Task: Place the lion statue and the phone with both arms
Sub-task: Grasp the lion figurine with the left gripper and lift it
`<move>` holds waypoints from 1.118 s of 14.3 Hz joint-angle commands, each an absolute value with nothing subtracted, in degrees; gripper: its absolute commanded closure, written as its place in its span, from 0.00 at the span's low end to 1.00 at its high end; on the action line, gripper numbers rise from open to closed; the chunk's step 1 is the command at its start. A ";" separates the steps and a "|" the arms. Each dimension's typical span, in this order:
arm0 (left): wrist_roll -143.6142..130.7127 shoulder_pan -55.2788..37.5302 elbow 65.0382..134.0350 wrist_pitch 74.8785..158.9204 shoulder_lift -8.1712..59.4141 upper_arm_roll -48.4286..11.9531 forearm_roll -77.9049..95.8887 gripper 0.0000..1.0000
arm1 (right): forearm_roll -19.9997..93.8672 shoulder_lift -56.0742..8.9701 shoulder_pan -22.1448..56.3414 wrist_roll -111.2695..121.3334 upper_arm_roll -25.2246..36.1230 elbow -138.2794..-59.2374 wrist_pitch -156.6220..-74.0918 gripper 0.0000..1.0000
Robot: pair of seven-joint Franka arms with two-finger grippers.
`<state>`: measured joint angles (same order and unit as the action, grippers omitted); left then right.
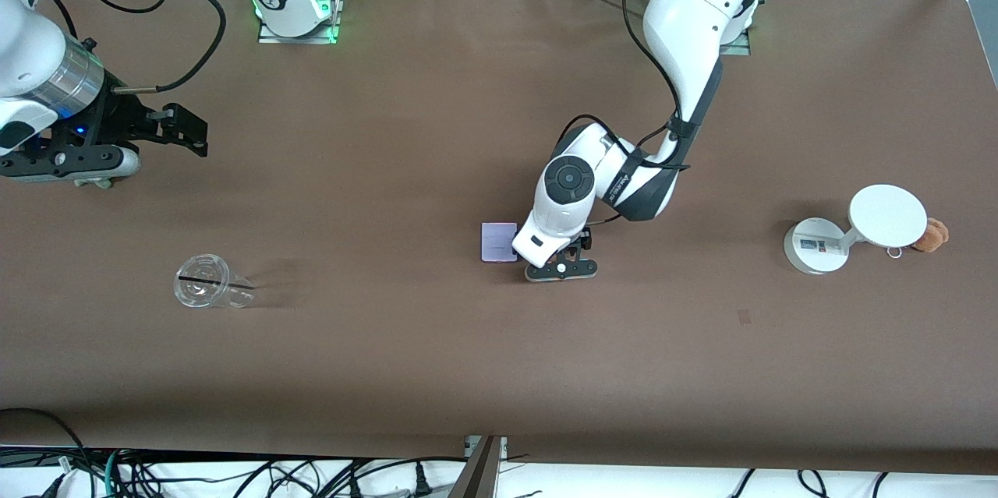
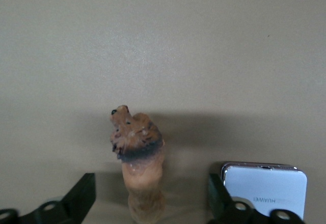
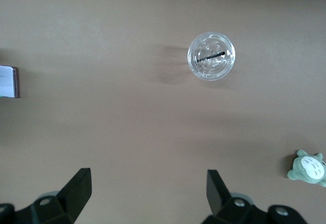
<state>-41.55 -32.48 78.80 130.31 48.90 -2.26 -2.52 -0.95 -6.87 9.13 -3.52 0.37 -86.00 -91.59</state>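
Brown cloth covers the long table [image 1: 437, 373] where my left gripper [image 2: 153, 206] is down at the middle, its black fingers [image 2: 81, 198] spread wide on either side of the small orange-brown lion statue [image 2: 138, 158] with its dark mane, not touching it. Just beside it lies the flat pale lavender phone [image 1: 499, 241]. My right gripper [image 3: 145, 203] waits with fingers spread above the table's right-arm end. A clear plastic cup [image 1: 209, 291] lies nearer the front camera.
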 commanded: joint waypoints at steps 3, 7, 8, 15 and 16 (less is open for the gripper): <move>-42.63 -33.22 76.03 130.08 50.10 -1.41 -4.04 0.44 | -0.53 -6.94 8.96 -3.25 0.35 -85.17 -91.32 0.00; -42.45 -33.22 76.11 130.08 50.10 -1.41 -4.22 0.89 | -0.53 -6.94 8.96 -3.25 0.35 -85.17 -91.32 0.00; -42.36 -33.22 76.03 130.08 50.10 -1.32 -4.22 0.98 | -0.53 -6.94 8.96 -3.25 0.35 -85.17 -91.41 0.00; -38.58 -28.05 76.02 129.03 45.45 -1.32 -4.22 1.00 | -0.53 -6.94 9.05 -3.25 0.35 -85.17 -91.32 0.00; -38.32 -27.17 76.11 127.11 44.31 -1.32 -4.31 1.00 | -0.53 -6.94 9.05 -3.34 0.35 -85.17 -91.32 0.00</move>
<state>-39.68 -29.15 75.35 130.04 47.45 -0.83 -2.67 -0.95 -6.87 9.13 -3.52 0.37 -86.00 -91.60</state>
